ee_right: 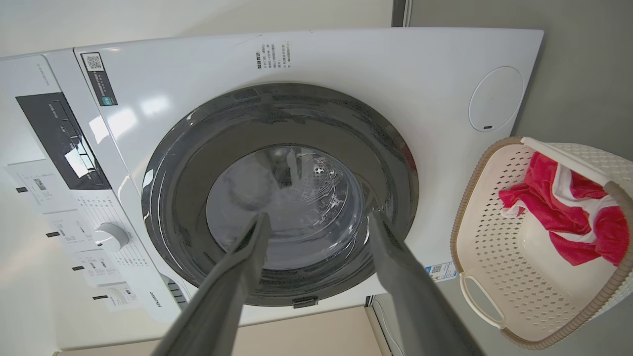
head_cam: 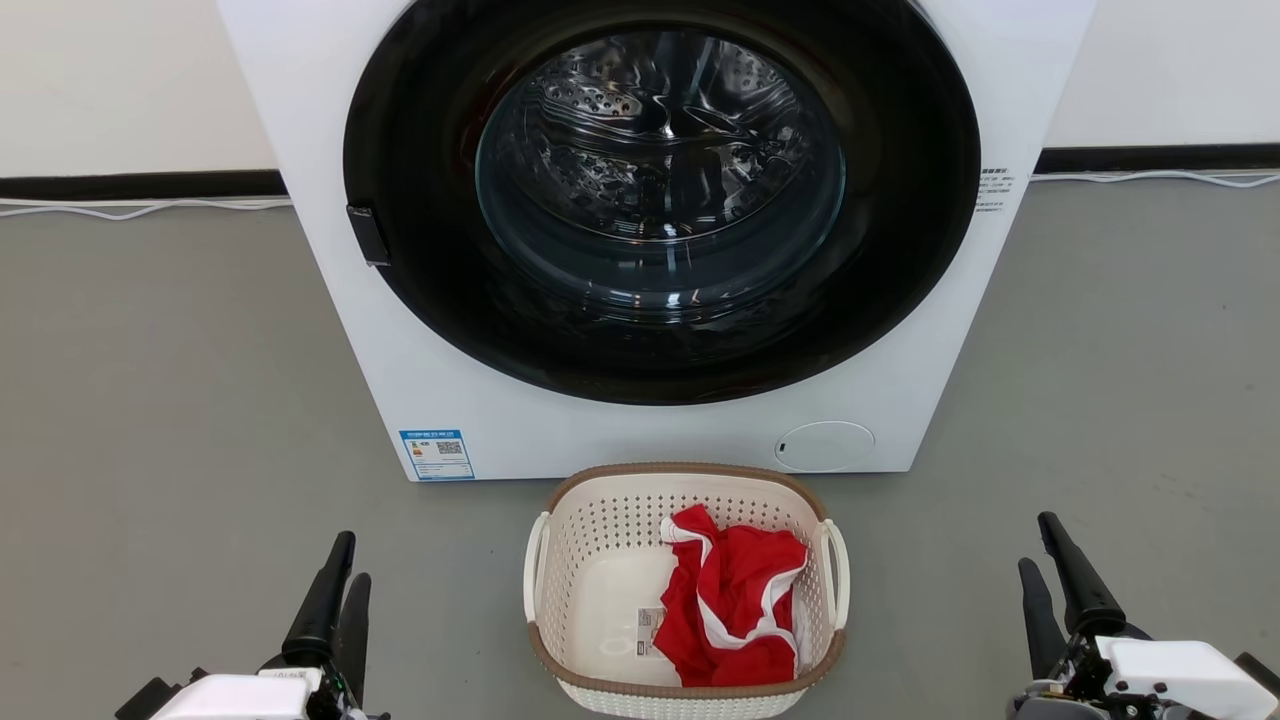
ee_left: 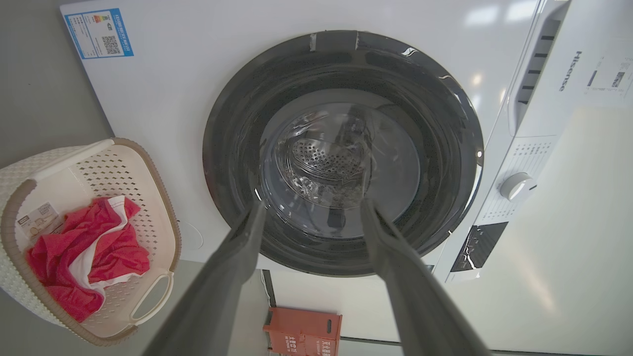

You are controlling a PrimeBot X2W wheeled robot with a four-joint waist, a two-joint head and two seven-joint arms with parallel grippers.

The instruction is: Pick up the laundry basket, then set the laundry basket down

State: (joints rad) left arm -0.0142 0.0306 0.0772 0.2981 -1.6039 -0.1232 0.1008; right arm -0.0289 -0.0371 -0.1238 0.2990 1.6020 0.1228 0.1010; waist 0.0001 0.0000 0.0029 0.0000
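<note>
The laundry basket (head_cam: pixel 600 560), cream-white and perforated with a brown rim, stands on the grey floor just in front of the washing machine, at the bottom centre of the head view. A red and white garment (head_cam: pixel 735 600) lies in its right half, beside a barcode sticker (head_cam: pixel 650 630). Its white loop handles (head_cam: pixel 536 565) sit on both sides. My left gripper (head_cam: pixel 340 570) is open, low at the left, well apart from the basket (ee_left: pixel 123 168). On the far right my right gripper (head_cam: pixel 1040 545) is open too, clear of the basket (ee_right: pixel 494 257).
A white front-loading washing machine (head_cam: pixel 480 400) with a dark round door (head_cam: pixel 660 200), shut, fills the space right behind the basket. Grey floor spreads to both sides. White cables run along the wall base. A red box (ee_left: pixel 302 331) appears in the left wrist view.
</note>
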